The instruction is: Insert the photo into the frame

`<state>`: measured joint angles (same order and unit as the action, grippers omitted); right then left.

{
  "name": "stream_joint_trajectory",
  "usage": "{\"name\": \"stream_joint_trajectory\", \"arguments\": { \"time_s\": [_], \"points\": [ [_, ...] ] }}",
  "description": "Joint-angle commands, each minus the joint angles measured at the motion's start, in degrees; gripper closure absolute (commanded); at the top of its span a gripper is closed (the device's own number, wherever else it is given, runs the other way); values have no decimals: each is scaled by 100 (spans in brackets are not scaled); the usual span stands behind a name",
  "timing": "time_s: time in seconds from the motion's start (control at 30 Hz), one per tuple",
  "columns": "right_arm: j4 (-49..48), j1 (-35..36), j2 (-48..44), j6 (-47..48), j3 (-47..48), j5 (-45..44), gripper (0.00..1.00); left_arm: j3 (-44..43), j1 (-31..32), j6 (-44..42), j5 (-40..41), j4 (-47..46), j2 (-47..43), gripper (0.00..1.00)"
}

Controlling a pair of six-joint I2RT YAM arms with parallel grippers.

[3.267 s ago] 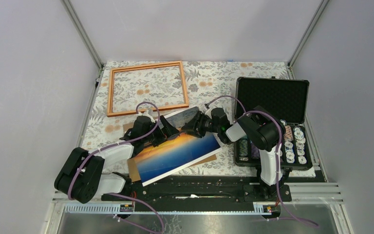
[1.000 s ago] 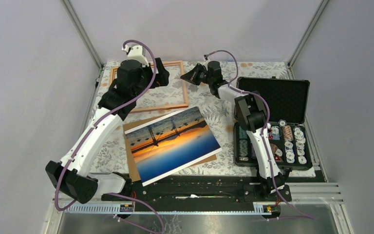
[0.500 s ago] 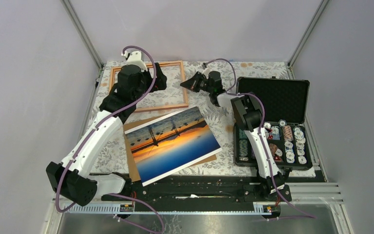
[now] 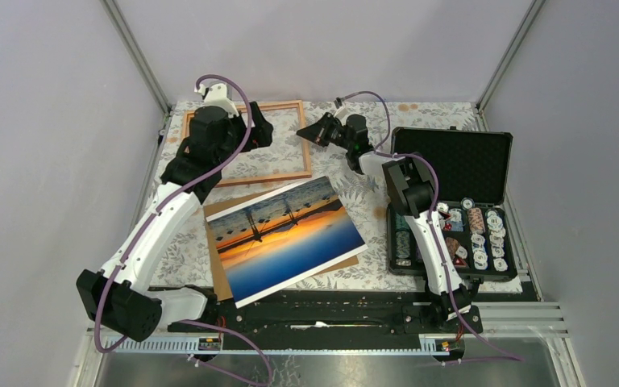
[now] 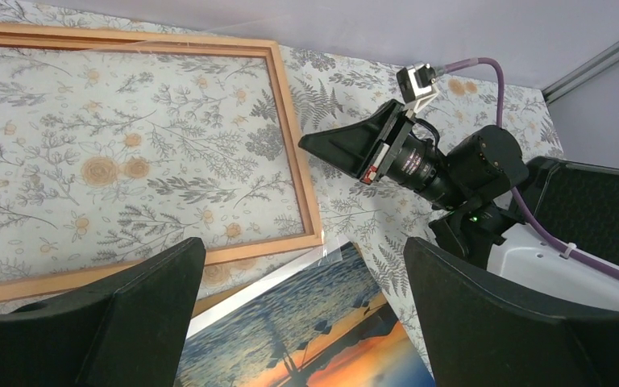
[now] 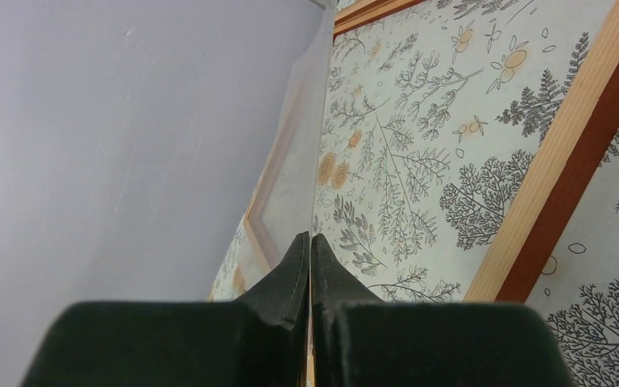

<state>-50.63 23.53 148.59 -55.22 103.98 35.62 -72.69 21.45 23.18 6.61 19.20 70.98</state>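
Swinging away from the photo point(image 4: 286, 238), both arms had gone to the frame point(image 5: 294, 145) at 11 o'clock. The left tool point(image 5: 305, 250) hung wide open over it, holding nothing. The right tool point(image 6: 309, 242) was closed at its 3 o'clock rail, seemingly pinching a clear sheet point(image 6: 290, 161). The photo lay face up on the board point(image 4: 219, 284) at 6 o'clock, not yet framed; the sheet probably went in first.

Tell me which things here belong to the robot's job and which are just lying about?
Belong to the job: the photo; the frame; the clear sheet pinched in the right claw; probably the brown board under the photo.
Just lying about: the black case of chips.
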Motion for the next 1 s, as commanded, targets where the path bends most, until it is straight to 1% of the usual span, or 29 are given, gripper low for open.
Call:
{"name": "stream_joint_trajectory", "arguments": {
  "time_s": [0.0, 0.33, 0.43, 0.67, 0.97],
  "points": [
    [-200, 59, -15, 106, 314, 4, 100, 6, -31, 102, -148, -334, -165, 1],
    [620, 64, 389, 73, 1070, -219, 100, 5, -86, 178, -307, -359, -64, 1],
    [748, 77, 525, -38, 1307, -235, 100, 9, -113, 201, -340, -355, -43, 1],
    [1072, 85, 620, -28, 1528, -467, 100, 8, -146, 244, -395, -364, 1, 1],
    [1462, 106, 1010, -115, 2207, -476, 100, 35, -141, 257, -449, -398, 1, 1]
  ]
}}
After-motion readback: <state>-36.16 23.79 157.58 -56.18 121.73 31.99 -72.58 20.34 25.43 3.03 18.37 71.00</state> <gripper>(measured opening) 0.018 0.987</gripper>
